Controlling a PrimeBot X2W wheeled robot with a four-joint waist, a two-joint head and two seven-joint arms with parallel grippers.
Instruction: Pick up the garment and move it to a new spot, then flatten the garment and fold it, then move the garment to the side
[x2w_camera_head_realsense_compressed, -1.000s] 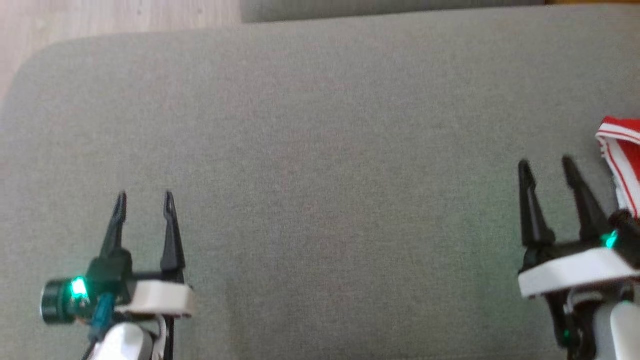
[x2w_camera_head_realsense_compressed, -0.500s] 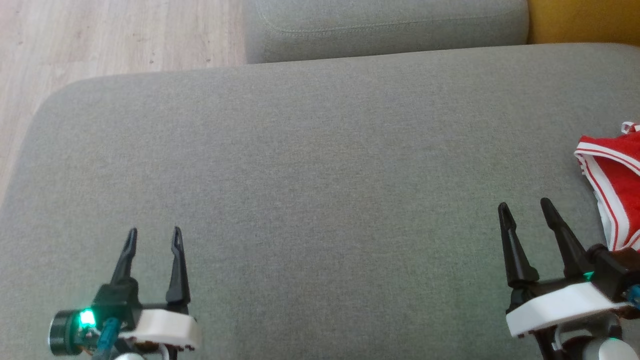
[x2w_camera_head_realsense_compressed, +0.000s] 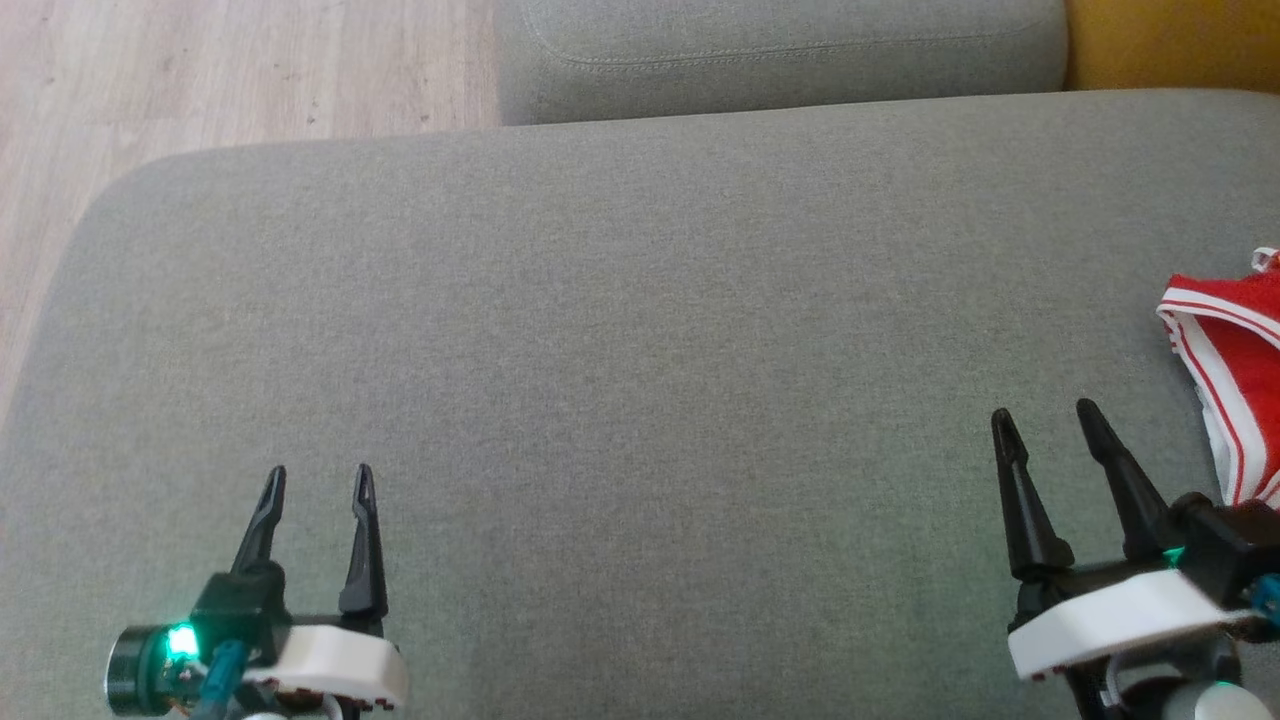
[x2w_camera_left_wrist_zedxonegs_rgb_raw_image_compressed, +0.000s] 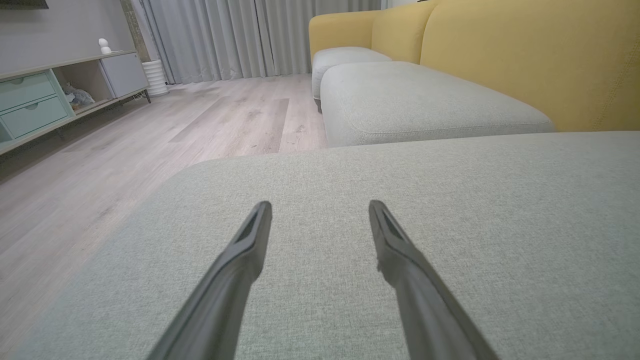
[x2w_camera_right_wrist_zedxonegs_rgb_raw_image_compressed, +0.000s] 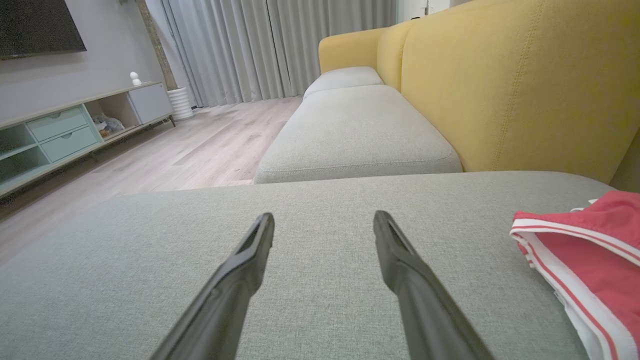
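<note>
Your head camera has tilted up, bringing the red white-trimmed shorts into fuller view just right of your right tool, both tools spread and empty, left tool well apart

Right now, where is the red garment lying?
The red garment lies on the grey sofa cushion at the head view's right edge, just beyond the open right tool.

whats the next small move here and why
Probably swing the right gripper toward its own right, over to the red garment. Its fingers stand open with nothing between them, and the garment lies untouched on the grey cushion just off that side, so it seems the nearer arm. The left gripper, also open, sits far across the cushion.
</note>
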